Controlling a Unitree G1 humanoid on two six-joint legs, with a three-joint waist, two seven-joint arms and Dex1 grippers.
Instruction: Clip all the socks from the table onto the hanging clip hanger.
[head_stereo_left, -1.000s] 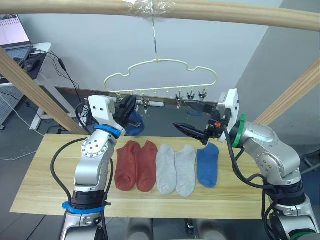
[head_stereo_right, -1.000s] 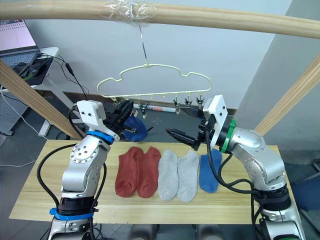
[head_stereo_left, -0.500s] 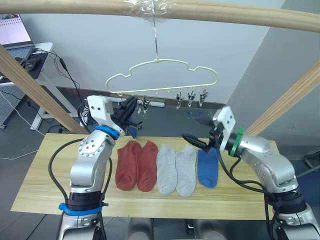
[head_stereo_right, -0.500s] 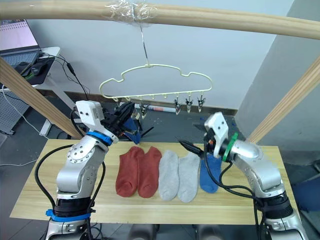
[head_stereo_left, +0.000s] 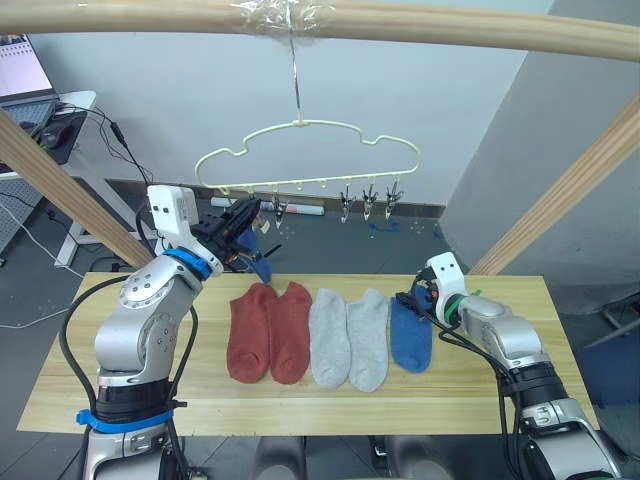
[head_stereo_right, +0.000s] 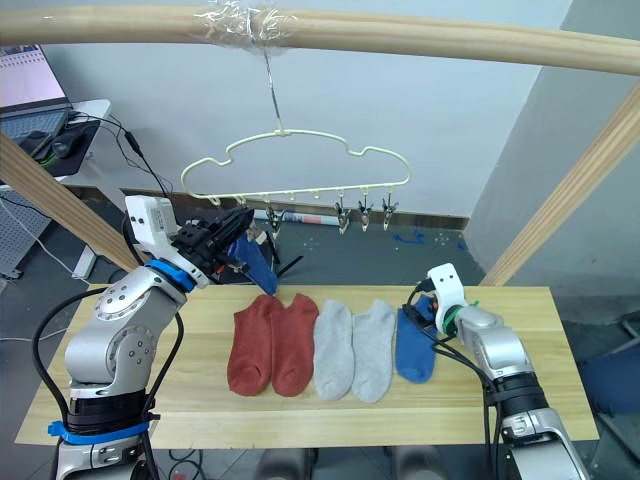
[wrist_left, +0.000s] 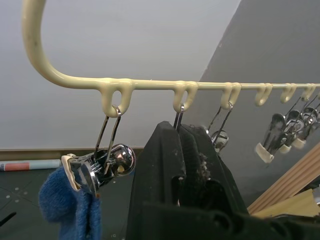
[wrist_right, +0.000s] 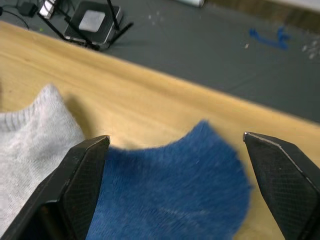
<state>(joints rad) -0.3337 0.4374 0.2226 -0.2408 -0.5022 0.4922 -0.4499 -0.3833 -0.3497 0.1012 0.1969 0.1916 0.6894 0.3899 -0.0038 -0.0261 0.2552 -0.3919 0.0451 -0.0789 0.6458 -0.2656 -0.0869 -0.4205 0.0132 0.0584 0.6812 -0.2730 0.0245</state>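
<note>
Right end effector (wrist_right: 175, 170): I read its two fingers as spread wide, nothing between them; it sits low over the bench (head_stereo_left: 90, 350), straddling the cuff end of a blue sock (wrist_right: 170, 185).
Blue sock on bench (head_stereo_left: 411, 333): lies flat directly below the right end effector, cuff toward it; a light grey sock (wrist_right: 30, 150) lies just beside it, on the side of one finger.
Left end effector (head_stereo_left: 240, 215): raised to the clip row of the clip hanger (head_stereo_left: 300, 150), well above the bench. In the left wrist view its black fingers (wrist_left: 182, 180) are pressed together, tips at the wire of the second clip (wrist_left: 178, 116); whether they pinch that clip I cannot tell.
Second blue sock (wrist_left: 67, 210): hangs from the first clip (wrist_left: 97, 167), just beside the left end effector.
Other socks: two rust-red (head_stereo_left: 270, 330) and two light grey (head_stereo_left: 348, 338) lie side by side on the bench, between the two end effectors and below the left one.
Clip hanger: hangs by its hook from a wooden pole (head_stereo_left: 400, 25); three further clips (head_stereo_left: 368, 195) hang on the far side from the left end effector.
</note>
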